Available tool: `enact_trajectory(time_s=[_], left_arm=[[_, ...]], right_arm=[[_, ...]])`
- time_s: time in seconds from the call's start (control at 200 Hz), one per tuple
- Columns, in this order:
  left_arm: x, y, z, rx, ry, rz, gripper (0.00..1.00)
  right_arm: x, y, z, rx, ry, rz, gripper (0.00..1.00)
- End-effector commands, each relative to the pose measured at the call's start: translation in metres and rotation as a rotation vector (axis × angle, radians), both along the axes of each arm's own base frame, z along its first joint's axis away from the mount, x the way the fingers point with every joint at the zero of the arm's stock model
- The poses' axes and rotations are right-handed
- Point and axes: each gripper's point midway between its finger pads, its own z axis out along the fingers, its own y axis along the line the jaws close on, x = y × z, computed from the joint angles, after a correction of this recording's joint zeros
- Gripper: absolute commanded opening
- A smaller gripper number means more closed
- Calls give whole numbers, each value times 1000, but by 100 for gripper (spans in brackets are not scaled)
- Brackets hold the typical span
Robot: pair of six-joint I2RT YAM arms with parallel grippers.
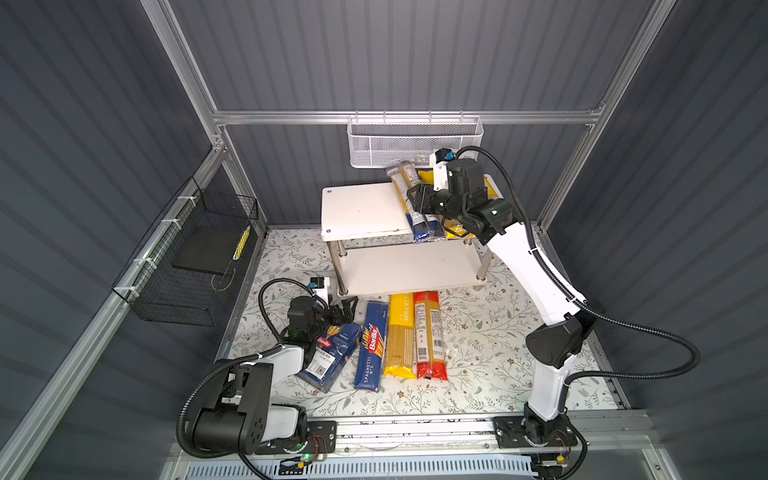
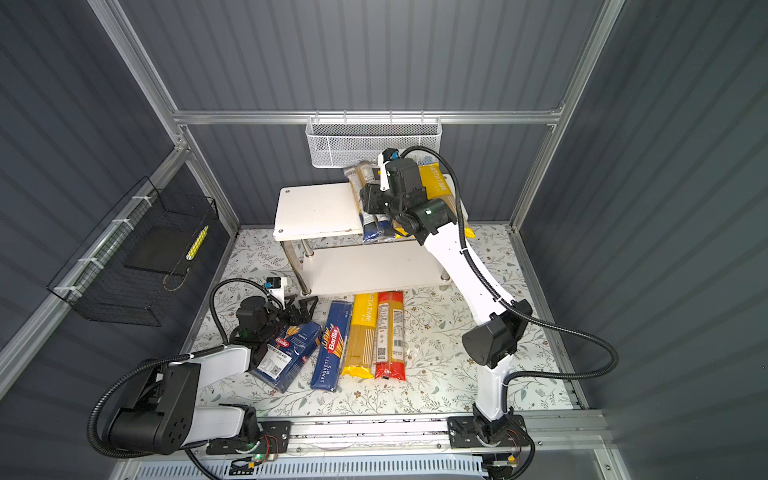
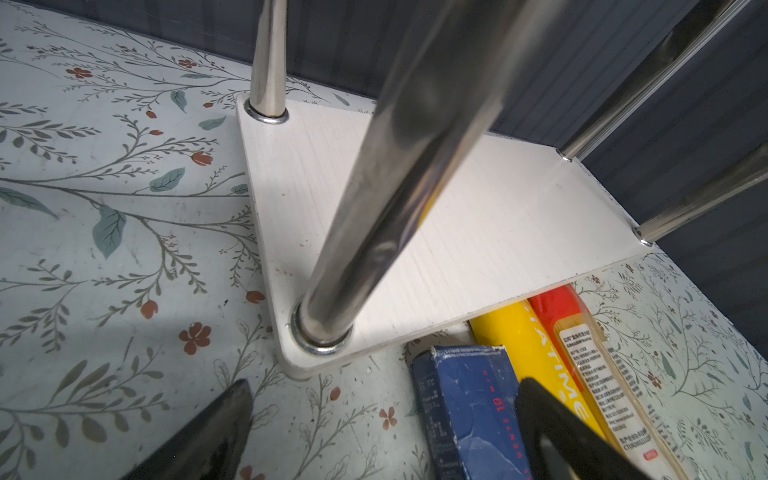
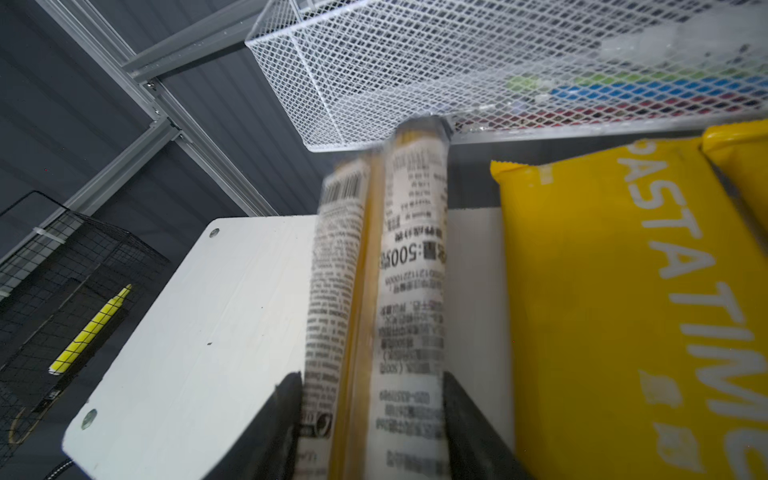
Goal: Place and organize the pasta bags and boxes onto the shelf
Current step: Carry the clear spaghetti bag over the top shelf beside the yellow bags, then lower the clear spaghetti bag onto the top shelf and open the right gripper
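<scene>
Shelf boards [image 3: 498, 216]: matt white, fine-grained; posts [image 3: 374, 208]: polished chrome. Yellow bag [image 3: 523, 353]: glossy plastic film. Narrow box [image 3: 465, 407]: scuffed cardboard.

Two boxes [image 1: 330, 357], seemingly five bags [image 1: 401, 336] (three on the shelf [image 1: 361, 212]), two baskets [image 1: 411, 141].

Two-tier white shelf [image 1: 361, 212] on chrome posts. On its top board's right half lie a white-labelled, blue-ended bag [image 1: 405, 195], overhanging the front edge, and two yellow bags [image 4: 602, 311]. Flat on the surface [image 1: 498, 374] before it, side by side: wide blue box [image 1: 332, 353], narrow blue box [image 1: 372, 347], third yellow bag [image 1: 401, 336], red-ended bag [image 1: 430, 336], the last two reaching under the lower board.
</scene>
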Motion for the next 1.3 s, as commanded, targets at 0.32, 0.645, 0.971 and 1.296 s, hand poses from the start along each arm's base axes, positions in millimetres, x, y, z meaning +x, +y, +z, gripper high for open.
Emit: enact_trajectory(time_s=[0.32,0.645,0.971,1.296], left_arm=[[-20,-8,-32,-8,140,-40,99],[-19,-9,-33,-8,145,-40,99],[-19,-9,-32,-8,145,-41,99],[-15,-10,-38,0,174,-43,99]], right_arm=[[-53,0,59,13,-157,194,73],[-122,-23,39,-96,-149,332,75],[-180,-11,1,-76,-106,572,76],[-176,-5,-25,-112,-39,594,81]])
